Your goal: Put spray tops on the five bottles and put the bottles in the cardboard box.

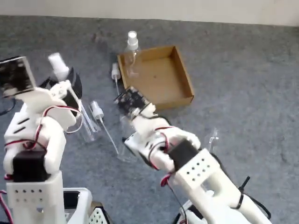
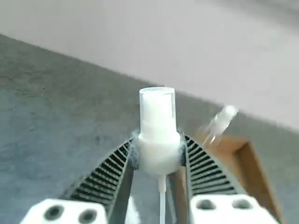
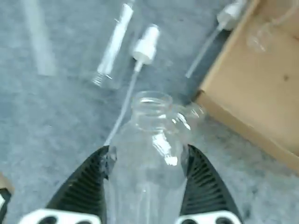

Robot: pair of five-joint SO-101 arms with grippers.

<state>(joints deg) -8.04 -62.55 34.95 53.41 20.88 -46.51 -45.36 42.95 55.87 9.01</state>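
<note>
Held bottle (image 3: 149, 158) faces a loose spray top (image 3: 145, 44) near cardboard box (image 3: 266, 86).

The clear bottle (image 3: 149, 154) and the tube (image 2: 161, 200) of the spray top (image 2: 158, 135) run off the edge; the far bottle (image 2: 219, 122) is blurred.

Robot test bench, grey carpet-covered table (image 1: 243, 70), plain pale wall (image 1: 187, 8) behind

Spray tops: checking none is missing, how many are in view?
4 spray tops: one in the left gripper, one on the bottle in the box, two loose on the carpet. A fifth may be hidden.
</note>
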